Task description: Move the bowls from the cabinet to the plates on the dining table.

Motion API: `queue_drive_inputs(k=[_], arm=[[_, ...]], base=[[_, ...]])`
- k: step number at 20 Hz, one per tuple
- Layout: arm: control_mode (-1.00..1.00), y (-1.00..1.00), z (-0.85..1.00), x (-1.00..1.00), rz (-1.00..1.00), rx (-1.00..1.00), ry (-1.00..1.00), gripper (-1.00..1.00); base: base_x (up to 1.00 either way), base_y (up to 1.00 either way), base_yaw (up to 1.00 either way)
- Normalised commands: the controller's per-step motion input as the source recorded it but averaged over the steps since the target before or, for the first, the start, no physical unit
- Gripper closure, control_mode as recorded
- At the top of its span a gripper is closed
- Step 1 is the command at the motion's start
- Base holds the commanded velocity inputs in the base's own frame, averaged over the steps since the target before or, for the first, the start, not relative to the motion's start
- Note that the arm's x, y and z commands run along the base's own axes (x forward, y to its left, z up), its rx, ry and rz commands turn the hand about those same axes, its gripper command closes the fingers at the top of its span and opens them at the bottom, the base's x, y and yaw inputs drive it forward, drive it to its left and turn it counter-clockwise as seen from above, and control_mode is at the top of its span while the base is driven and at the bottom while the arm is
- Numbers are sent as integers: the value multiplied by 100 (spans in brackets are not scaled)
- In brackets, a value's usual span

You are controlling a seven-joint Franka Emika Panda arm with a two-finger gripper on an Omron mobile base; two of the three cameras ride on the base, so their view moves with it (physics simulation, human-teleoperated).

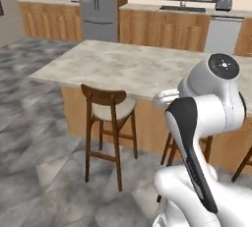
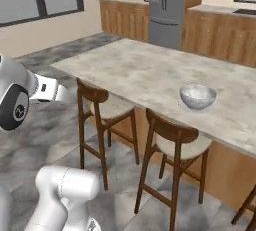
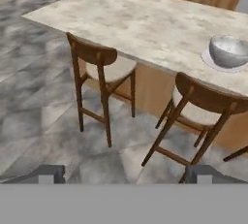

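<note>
Hand view: pincer [image 3: 125, 173] spread wide, holding nothing, with the grey-white bowl [image 3: 229, 51] on its plate [image 3: 208, 59] well apart on the dining table [image 3: 135, 22].

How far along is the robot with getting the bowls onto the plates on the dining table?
Partly done, it seems. The pale grey-white bowl sits on a plate on the dining table, above a stool. Nothing is in hand: the gripper is open and empty, facing the table from out over the floor. Left to do: the dark brown bowl, which is not on the visible stretch of tabletop.
</note>
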Motion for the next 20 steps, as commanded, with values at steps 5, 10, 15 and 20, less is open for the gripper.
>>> queue_drive_inputs(k=[5,10,15,20], arm=[[100,0,0,0,0,0,0,-100],[100,0,0,0,0,0,0,-100],[100,0,0,0,0,0,0,-100],[100,0,0,0,0,0,0,-100]], base=[[-2,74,91],[14,65,80],[92,21,63],[100,0,31]])
